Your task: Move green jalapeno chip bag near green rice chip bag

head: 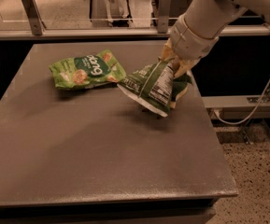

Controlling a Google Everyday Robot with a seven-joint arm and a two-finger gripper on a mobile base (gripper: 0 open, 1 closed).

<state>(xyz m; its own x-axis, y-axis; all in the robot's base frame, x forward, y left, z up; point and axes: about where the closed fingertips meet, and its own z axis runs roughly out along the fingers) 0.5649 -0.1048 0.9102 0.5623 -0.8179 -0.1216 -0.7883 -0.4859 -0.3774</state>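
The grey table (pixel 102 171) is spread below and in front of the gripper (pixel 175 63). The green jalapeno chip bag (pixel 149 85) is held tilted just beneath the gripper, whose fingers are clamped on the bag's upper end. The bag's nutrition panel is turned outward. The green rice chip bag (pixel 88 69) is laid flat to the gripper's left in view, just beside the held bag. A metal rail (pixel 102 31) is seen beyond the gripper.

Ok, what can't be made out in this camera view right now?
Front of the jalapeno bag: turned away, only its back shows.
Print on its nutrition panel: too small to read.
Hand, over the far right of the table, gripping that bag's top: fingertips partly buried in the crumpled bag.
Arm beyond the wrist: cut off by the top edge.
Underside of the rice chip bag: lies against the table.
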